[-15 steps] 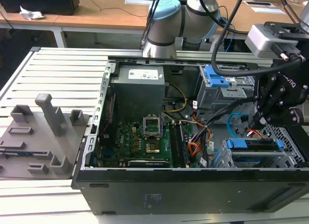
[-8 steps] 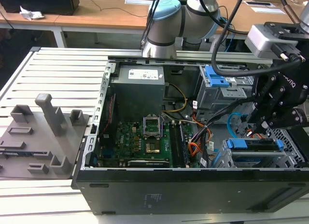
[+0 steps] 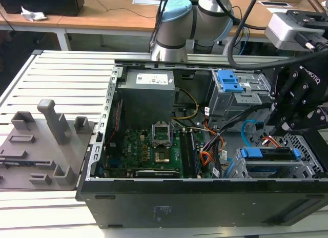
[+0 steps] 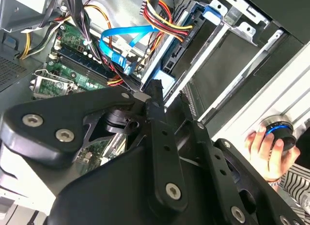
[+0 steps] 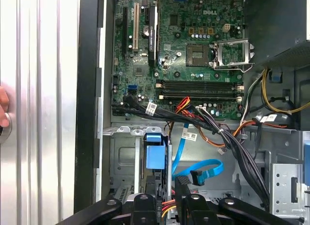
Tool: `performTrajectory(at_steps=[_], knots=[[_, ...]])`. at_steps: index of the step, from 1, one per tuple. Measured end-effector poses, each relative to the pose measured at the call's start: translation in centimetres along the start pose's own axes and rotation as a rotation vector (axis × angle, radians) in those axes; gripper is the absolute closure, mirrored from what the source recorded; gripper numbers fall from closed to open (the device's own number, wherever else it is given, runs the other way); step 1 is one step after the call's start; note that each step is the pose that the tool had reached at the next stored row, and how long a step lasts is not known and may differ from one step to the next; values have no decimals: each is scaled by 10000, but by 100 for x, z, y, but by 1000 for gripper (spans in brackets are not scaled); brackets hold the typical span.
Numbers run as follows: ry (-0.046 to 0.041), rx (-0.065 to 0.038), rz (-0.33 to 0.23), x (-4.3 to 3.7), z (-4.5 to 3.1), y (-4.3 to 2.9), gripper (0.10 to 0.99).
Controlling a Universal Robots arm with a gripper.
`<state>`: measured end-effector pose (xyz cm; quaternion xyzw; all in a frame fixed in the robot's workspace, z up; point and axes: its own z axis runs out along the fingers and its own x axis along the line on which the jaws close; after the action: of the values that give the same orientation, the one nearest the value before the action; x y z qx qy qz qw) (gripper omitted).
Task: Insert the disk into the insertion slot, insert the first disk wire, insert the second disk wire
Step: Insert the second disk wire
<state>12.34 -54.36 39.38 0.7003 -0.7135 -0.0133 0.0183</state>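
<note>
- The arm (image 3: pixel 174 22) is rising from behind the open computer case (image 3: pixel 205 203) and is reaching over it to the exterior view's right. It is carrying the gripper (image 3: pixel 281 129) down into that end of the case.
- The gripper is hanging above the insertion slot (image 3: pixel 309 163), with its black linkage pointing down at the drive cage.
- The disk (image 3: pixel 269 155) is sitting in the insertion slot with its blue carrier facing up, level with the cage's top edge. In the first wrist view the disk (image 5: pixel 156 157) is lying directly ahead of the gripper (image 5: pixel 163 192), inside the silver walls of the slot (image 5: pixel 123 157).
- Room is tight here. The case wall is running close on one side, the taller grey bay (image 3: pixel 229 80) is standing beyond, and a bundle of black wires (image 5: pixel 232 147) is crossing near the cage.
- A blue cable (image 5: pixel 201 168) is looping just beside the gripper. The motherboard (image 5: pixel 193 55) is lying well apart, with wires running across its edge.
- The pincer's fingers (image 5: pixel 145 205) are standing a little apart, with red and yellow wires showing through the gap. They are clamping nothing.
- In the second wrist view a person's hand (image 4: pixel 264 148) is resting on a blue-ringed knob (image 4: pixel 278 129) on the slatted table (image 3: pixel 61 74), outside the case.
</note>
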Motion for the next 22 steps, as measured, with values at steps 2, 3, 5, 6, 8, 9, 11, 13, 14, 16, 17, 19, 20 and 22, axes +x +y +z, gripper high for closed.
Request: performTrajectory(at_steps=[2, 3, 5, 6, 8, 9, 11, 13, 14, 16, 17, 19, 20, 22], knots=[[4, 0, 1, -16, -3, 1, 784], [3, 1, 0, -46, -2, 1, 784], [3, 0, 0, -104, -2, 2, 784], [9, 0, 1, -176, -3, 4, 784], [11, 0, 1, -248, -3, 5, 784], [12, 0, 1, -318, -4, 6, 784], [11, 0, 0, -373, -3, 7, 784], [15, 0, -42, -402, -2, 8, 784], [23, 2, -241, -404, 6, 8, 784], [46, 6, -724, -405, 24, 6, 784], [53, 8, -902, -405, 31, 6, 784], [69, 11, -1282, -405, 55, 5, 784], [75, 12, -1423, -405, 71, 5, 784], [87, 14, -1653, -405, 98, 3, 784]])
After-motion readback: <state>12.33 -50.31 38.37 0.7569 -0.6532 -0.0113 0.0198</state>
